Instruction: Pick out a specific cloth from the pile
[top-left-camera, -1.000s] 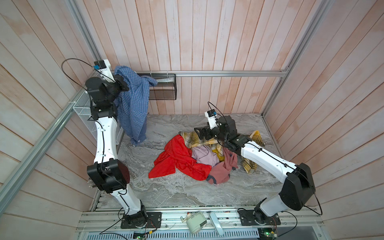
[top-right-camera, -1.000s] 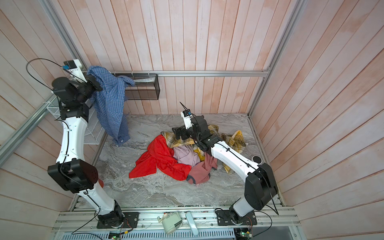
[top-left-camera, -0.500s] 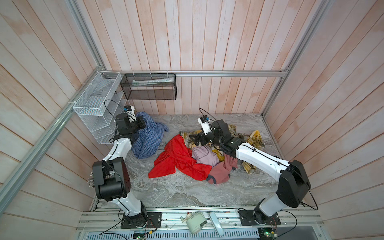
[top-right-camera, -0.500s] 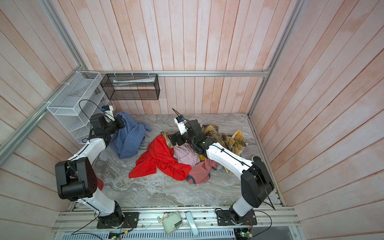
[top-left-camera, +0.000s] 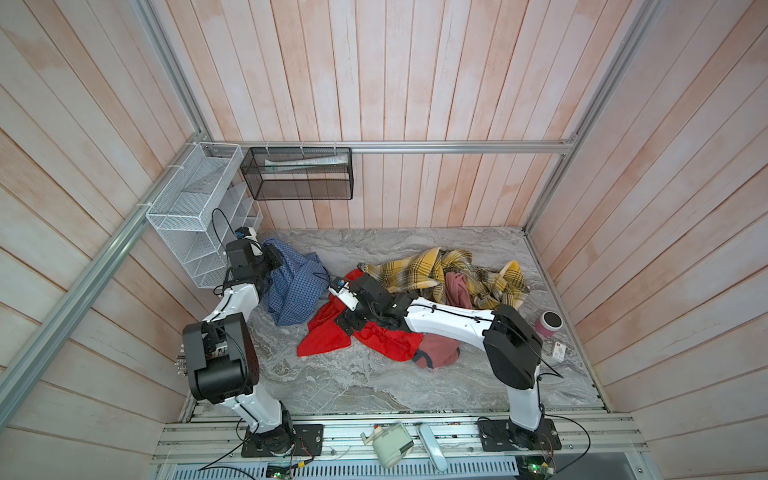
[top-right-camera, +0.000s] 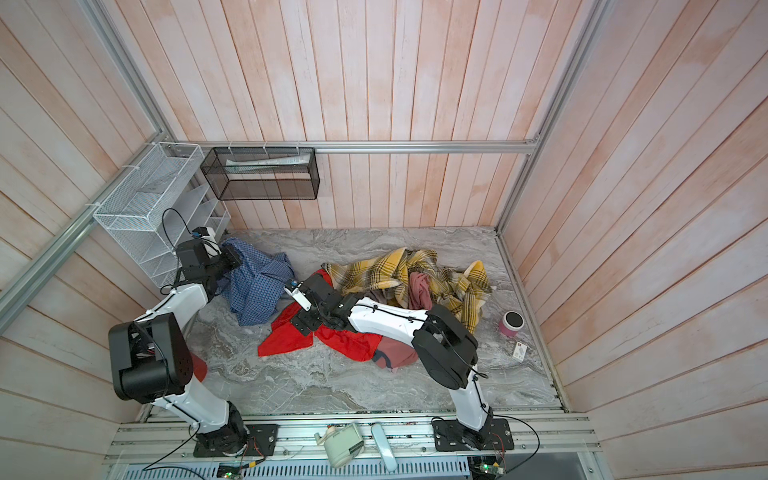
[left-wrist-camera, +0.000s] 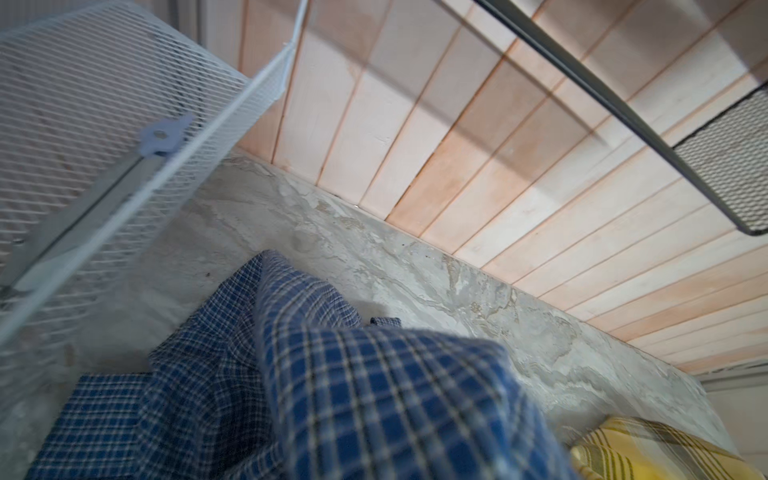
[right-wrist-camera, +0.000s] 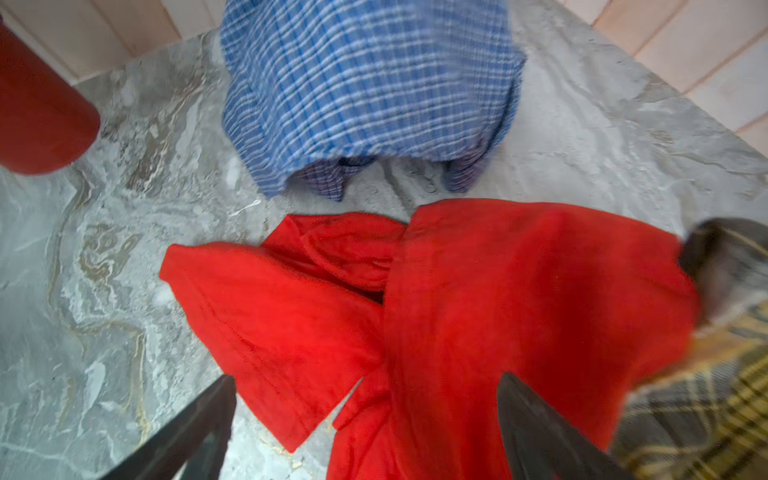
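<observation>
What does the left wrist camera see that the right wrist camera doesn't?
Only the left wrist view: the white wire rack and a corner of the black mesh basket. Only the right wrist view: the red cloth, the open right gripper over it, and a dark red round thing at the picture's edge. Both: the blue cloth, a bit of the plaid cloth, the table and the wooden wall.
</observation>
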